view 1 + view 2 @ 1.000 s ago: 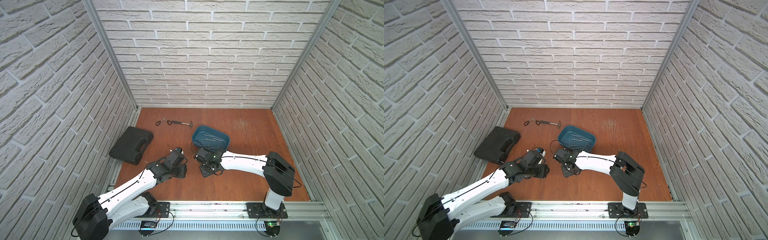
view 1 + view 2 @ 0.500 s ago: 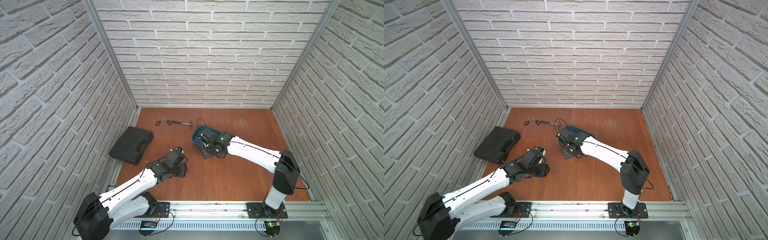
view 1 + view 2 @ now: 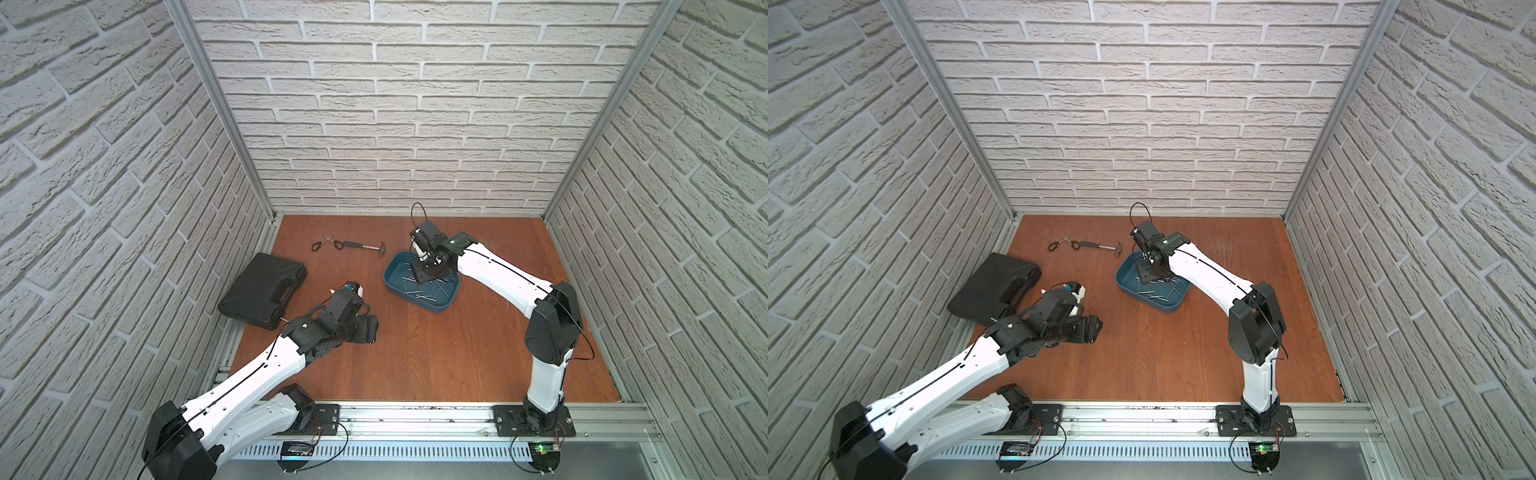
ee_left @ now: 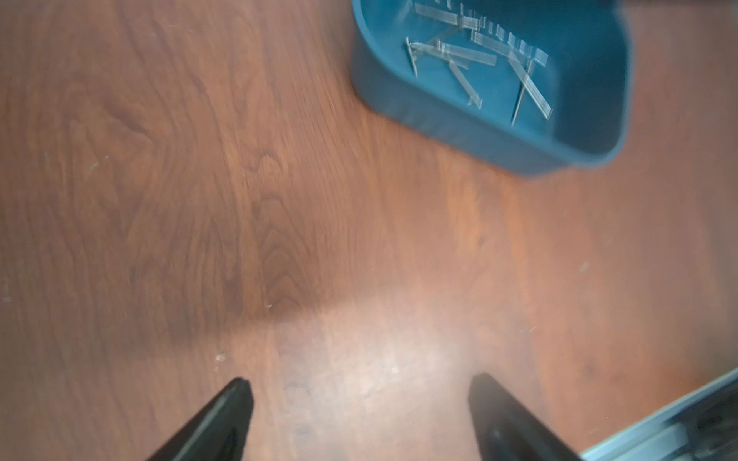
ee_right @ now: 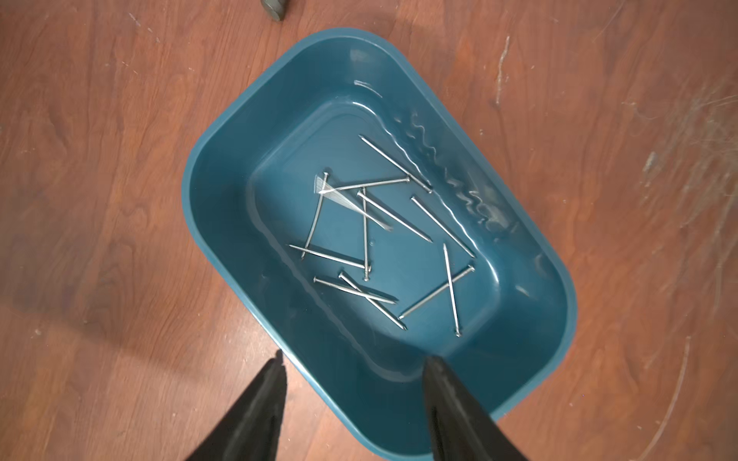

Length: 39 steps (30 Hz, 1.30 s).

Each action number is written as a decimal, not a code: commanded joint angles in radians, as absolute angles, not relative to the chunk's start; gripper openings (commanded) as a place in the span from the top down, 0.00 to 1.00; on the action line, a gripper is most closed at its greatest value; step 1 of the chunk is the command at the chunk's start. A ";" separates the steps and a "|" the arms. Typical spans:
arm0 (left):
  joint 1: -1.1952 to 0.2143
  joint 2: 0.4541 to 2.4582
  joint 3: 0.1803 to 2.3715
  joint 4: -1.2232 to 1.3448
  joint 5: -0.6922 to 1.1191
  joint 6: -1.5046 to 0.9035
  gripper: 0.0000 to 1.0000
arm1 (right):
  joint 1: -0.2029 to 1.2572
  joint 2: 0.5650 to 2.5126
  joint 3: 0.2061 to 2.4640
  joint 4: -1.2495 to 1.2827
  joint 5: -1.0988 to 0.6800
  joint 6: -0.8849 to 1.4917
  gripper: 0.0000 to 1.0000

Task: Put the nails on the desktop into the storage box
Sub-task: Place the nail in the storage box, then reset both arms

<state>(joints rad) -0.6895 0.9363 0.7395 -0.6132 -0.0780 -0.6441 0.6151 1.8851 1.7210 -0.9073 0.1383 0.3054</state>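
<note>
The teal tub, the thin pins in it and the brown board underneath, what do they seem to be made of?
The teal-blue storage box looks like glossy moulded plastic: wavy highlights on its wall. The silver-grey nails look like metal, probably steel: bright glints, flat heads. The reddish-brown desktop shows wood grain and pale scratches; solid wood or laminate, cannot tell.

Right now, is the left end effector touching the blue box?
Apart. The left wrist view shows a wide stretch of desktop between the left end effector and the storage box.

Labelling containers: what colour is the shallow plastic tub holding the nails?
Dark teal-blue tub, clearest in the right wrist view.
</note>
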 commanded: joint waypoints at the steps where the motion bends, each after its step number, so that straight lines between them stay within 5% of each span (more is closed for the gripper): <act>1: -0.672 0.918 0.825 -0.624 -0.134 -0.593 0.02 | 0.612 1.711 1.681 -0.857 0.178 0.273 0.38; 6: -0.662 0.962 0.973 -0.627 -0.248 -0.485 0.02 | 0.608 1.406 1.404 -0.641 0.318 0.288 0.36; 9: -0.661 1.020 1.094 -0.648 -0.315 -0.392 0.02 | 0.596 1.287 1.319 -0.597 0.406 0.273 0.25; 13: -0.661 1.085 1.259 -0.698 -0.446 -0.357 0.02 | 0.597 1.204 1.257 -0.515 0.555 0.208 0.36; 16: -0.657 1.094 1.276 -0.605 -0.443 -0.244 0.02 | 0.593 1.145 1.225 -0.440 0.623 0.089 0.07; 19: -0.588 1.094 1.214 -0.427 -0.455 -0.153 0.01 | 0.527 1.113 1.149 -0.287 0.609 0.009 0.00; 30: -0.092 1.112 0.669 -0.008 -0.303 -0.151 0.02 | 0.146 1.269 0.597 0.261 0.476 0.081 0.02; 39: -0.030 1.399 0.463 0.564 -0.350 -0.017 0.01 | 0.113 1.468 0.527 0.592 0.459 -0.005 0.02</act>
<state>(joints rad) -0.0525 1.3460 0.4580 0.2729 -0.3355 -0.0837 0.1223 1.4704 0.5053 0.3519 0.4545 0.0433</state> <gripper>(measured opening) 0.985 0.983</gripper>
